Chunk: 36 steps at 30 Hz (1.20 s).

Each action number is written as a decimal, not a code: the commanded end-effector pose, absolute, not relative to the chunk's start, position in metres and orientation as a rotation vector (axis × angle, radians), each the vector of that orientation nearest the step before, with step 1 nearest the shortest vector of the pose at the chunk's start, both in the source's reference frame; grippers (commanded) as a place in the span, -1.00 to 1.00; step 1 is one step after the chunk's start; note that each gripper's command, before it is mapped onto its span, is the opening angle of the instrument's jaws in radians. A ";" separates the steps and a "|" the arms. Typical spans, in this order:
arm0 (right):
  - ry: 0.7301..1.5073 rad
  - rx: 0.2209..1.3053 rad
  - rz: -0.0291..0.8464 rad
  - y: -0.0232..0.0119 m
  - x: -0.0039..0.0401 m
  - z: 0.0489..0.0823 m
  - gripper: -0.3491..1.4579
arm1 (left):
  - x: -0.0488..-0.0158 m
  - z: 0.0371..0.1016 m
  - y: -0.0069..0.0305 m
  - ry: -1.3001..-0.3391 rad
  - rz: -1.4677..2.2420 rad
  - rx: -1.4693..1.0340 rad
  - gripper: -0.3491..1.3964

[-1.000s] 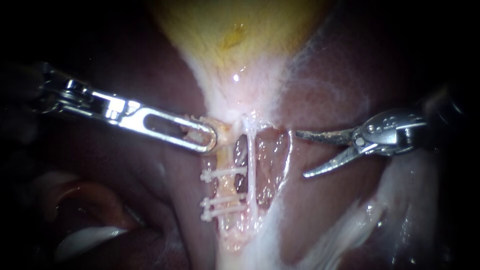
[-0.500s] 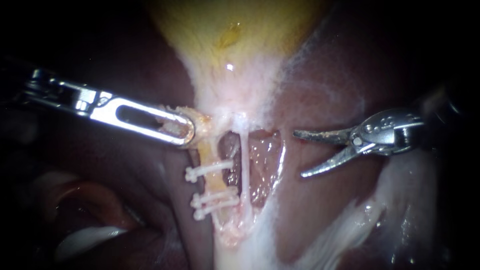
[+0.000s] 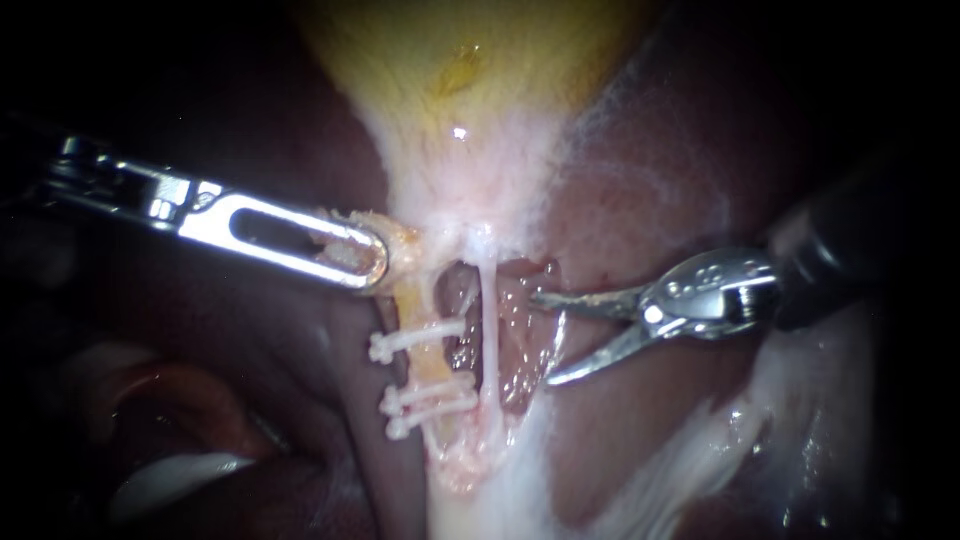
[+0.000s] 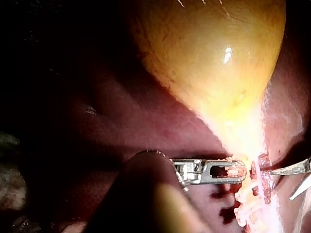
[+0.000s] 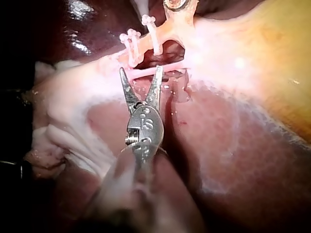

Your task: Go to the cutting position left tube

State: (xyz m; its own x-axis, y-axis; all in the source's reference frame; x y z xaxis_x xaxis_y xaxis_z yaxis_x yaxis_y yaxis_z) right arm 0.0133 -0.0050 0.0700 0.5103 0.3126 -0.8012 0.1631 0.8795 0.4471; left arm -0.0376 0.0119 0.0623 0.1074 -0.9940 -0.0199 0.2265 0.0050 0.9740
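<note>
Left tube (image 3: 425,365) runs down from gallbladder (image 3: 480,70), clips (image 3: 440,400) crossing it.

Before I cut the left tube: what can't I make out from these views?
- Endoscope view: the left tool, shut on the left tube, covers that tube's upper end.
- Endoscope view: depth is unclear, so whether the right tool's open jaws touch the right tube cannot be told.
- Left wrist view: the clips are washed out by glare.
- Right wrist view: the left tool is cut off by the edge.

Yellow gallbladder (image 3: 470,70), dark red liver (image 3: 630,430)
</note>
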 end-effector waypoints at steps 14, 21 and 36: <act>1.020 0.572 0.080 -0.0079 0.0180 0.0747 0.98 | -0.0377 0.0621 0.0118 -0.959 -1.235 1.094 -1.00; 1.019 0.586 0.081 -0.0079 0.0191 0.0751 0.98 | -0.0377 0.0621 0.0118 -0.959 -1.235 1.094 -1.00; 1.112 0.730 0.128 -0.0085 0.0216 0.0741 0.98 | -0.0380 0.0623 0.0120 -0.959 -1.236 1.094 -1.00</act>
State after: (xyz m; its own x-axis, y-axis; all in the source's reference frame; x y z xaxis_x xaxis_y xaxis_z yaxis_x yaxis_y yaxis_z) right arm 0.0217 -0.0085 0.0741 0.4613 0.4457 -0.7671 0.2573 0.7603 0.5965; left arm -0.0380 0.0120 0.0623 0.1056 -0.9942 -0.0192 0.2272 0.0053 0.9738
